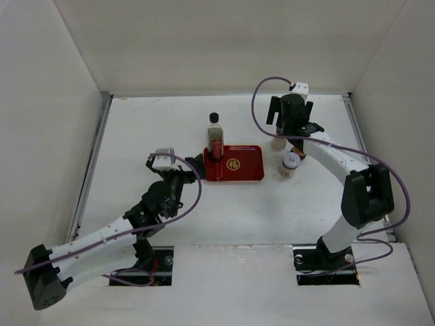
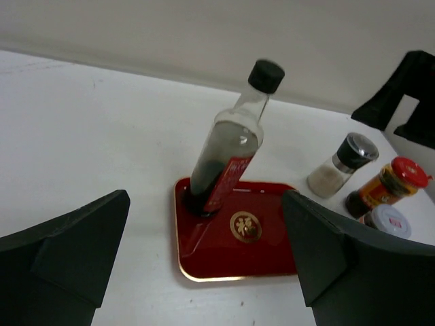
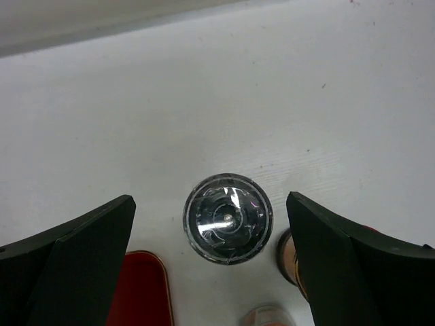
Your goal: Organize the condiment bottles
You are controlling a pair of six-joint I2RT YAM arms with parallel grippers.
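Four condiment bottles (image 1: 289, 165) visible: one tall bottle (image 2: 228, 149), upright with cap up, on one tray (image 2: 224, 261) ahead of the spread left end effector (image 2: 205, 204); three short upright ones, with one shaker (image 3: 228, 219) below the spread right end effector (image 3: 209, 200).

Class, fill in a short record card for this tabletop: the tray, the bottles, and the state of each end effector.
tray: red tray, mid-table
on tray: tall black-capped bottle, standing at its far-left corner
off tray: grey-lidded shaker, red-lidded jar, white-lidded shaker, grouped to the right of the tray
left end effector: open, empty, facing the tray
right end effector: open, above the grey-lidded shaker, not gripping it
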